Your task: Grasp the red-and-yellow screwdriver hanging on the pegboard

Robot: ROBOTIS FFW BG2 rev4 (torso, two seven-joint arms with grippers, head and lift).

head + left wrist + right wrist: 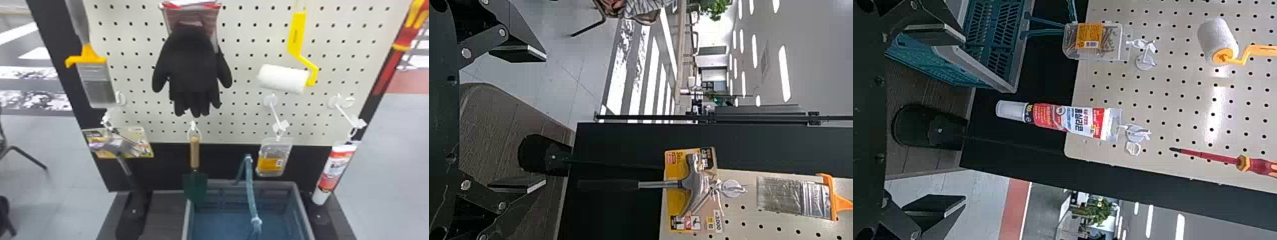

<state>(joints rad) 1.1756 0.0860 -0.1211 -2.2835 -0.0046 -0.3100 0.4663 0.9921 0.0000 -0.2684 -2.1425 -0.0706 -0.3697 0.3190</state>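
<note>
Screwdriver [407, 36] hangs, upper right of the head view | my right gripper [964, 119] gapes wide and left gripper [545, 119] is part open, both empty | likely light, stiff, perhaps slick; I want that fat handle [1260, 166], squarely!

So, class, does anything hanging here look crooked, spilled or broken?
Nothing stands out: the red-and-yellow screwdriver hangs tip down, the claw hammer head up, the garden trowel blade down and the paint roller handle up, with no spill or breakage to be seen.
</note>
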